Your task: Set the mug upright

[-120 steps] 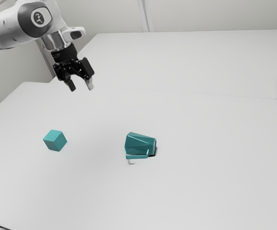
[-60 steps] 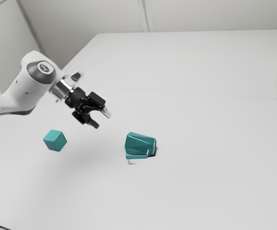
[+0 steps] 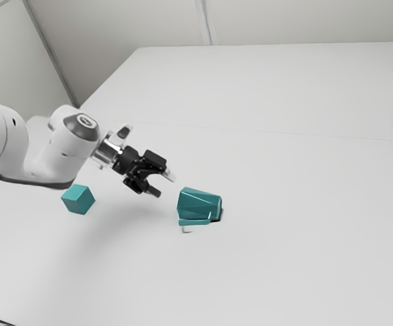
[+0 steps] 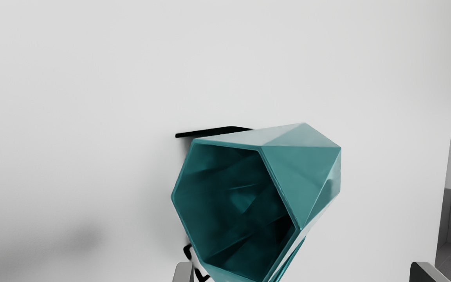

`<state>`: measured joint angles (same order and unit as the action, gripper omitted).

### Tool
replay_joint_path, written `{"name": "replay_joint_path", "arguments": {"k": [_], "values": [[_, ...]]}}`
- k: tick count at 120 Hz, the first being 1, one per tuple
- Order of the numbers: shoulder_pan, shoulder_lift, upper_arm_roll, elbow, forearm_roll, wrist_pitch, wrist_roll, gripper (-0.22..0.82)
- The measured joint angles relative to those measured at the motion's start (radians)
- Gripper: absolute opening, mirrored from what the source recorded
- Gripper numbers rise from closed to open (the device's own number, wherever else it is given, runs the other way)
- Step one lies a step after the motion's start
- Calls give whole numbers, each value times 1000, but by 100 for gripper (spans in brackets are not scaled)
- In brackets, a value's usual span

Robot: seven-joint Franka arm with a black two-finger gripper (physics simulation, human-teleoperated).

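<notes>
While leaving wide table (image 3: pixel 284 261) around the mug (image 3: pixel 199 204), with its edge (image 4: pixel 448 156) well apart, reaching at a downward slant, gripper (image 3: pixel 163 185) released and spread, seemingly near it.

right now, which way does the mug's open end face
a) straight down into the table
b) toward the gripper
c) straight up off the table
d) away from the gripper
B: the wrist view looks into the hollow of the mug, which lies on its side with its rim toward the open gripper.
</notes>
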<state>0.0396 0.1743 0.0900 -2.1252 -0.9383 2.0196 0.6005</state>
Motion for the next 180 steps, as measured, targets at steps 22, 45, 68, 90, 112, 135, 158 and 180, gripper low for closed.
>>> {"name": "replay_joint_path", "arguments": {"k": [22,45,68,90,112,135,158,180], "values": [[-21,35,-7,0,-56,13,34,60],[-40,73,-9,5,-141,17,69,60],[-47,89,-12,8,-182,13,99,60],[-55,102,-14,11,-208,5,123,36],[-57,102,-25,17,-234,-1,150,0],[-57,90,-31,27,-230,-6,173,-12],[-58,60,-39,27,-217,-5,188,-15],[-65,-44,-40,36,-130,-3,173,-17]]}}
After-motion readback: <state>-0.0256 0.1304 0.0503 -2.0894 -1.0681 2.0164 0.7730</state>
